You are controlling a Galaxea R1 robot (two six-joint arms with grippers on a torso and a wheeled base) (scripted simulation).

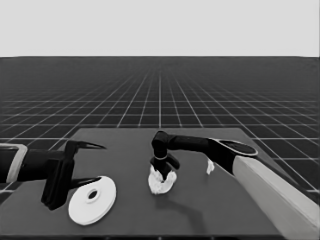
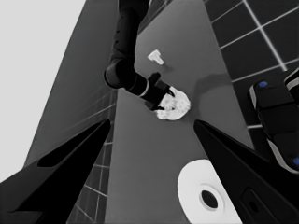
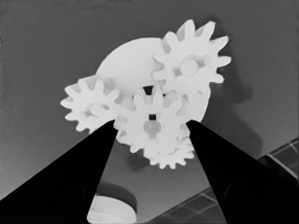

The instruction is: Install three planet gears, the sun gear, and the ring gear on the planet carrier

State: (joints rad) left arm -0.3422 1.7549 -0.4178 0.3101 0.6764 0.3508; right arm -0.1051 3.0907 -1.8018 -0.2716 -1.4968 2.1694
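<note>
The right gripper (image 3: 152, 127), fingers apart astride the centre white toothed gear (image 3: 152, 122), hovers mid-table over the smaller white round part (image 3: 128, 60) carrying four gears. The left gripper (image 1: 82, 162) waits spread beside the larger white round part (image 1: 92, 200).

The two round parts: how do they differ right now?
The larger round part lies bare near the table's left front, under the parked left end effector; the smaller round part sits mid-table, carrying four gears. The right end effector straddles the smaller; nothing touches the larger. Both are white.
</note>
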